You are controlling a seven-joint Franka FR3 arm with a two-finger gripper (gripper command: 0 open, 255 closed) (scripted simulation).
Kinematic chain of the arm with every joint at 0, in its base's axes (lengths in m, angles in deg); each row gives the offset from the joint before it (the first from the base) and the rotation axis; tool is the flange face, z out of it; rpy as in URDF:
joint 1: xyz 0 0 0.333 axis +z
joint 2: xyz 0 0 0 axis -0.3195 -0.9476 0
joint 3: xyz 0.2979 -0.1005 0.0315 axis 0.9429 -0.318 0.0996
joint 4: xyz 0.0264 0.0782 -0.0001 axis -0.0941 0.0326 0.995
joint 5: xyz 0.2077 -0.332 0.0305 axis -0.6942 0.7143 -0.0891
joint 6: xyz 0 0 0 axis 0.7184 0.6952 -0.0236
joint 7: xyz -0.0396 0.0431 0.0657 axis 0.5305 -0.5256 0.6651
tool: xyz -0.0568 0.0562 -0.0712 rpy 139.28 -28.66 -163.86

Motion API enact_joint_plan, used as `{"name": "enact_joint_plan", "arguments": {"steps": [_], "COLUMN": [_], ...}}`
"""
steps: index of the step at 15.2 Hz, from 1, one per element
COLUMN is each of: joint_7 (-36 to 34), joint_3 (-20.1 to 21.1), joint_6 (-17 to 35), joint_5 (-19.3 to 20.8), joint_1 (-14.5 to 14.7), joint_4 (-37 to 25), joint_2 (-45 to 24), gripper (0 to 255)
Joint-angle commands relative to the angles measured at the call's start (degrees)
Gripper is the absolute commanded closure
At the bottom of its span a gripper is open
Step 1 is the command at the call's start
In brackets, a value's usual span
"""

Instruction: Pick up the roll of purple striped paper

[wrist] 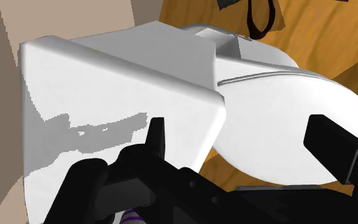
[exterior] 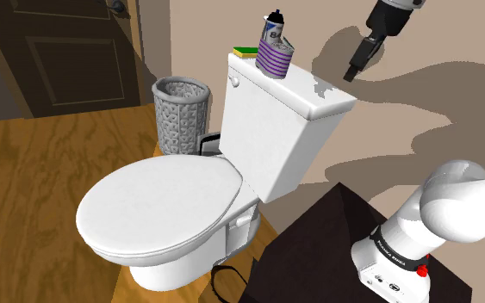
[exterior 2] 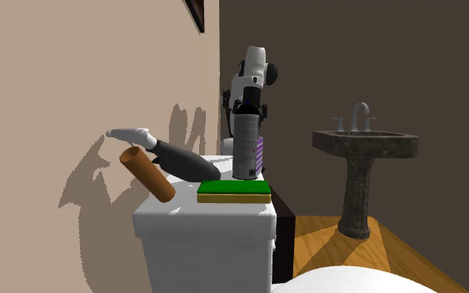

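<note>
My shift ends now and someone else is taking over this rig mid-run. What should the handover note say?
Pincer: open and holding nothing. It is in the air off the end of the toilet tank lid, well apart from the roll.
Purple striped roll: stands on the tank lid, with a spray can right by it and a green sponge next to them.
Done: no grasp yet; the roll is untouched.
Left: bring the pincer over the roll, probably steering around the can, then close on it and lift.
</note>
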Motion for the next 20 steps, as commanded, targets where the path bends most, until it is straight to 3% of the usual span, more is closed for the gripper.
{"name": "enact_joint_plan", "arguments": {"steps": [1, 12, 20], "joint_7": [0.0, 5.8, 10.5], "joint_3": [0.0, -4.8, -7.3], "joint_6": [0.0, 0.6, -5.9], "joint_5": [0.0, -1.6, -5.4], "joint_1": [0.0, -0.5, -1.7], "joint_4": [0.0, -24.2, -50.3], "joint_2": [0.0, -27.5, -49.6], "gripper": [0, 0, 0]}}
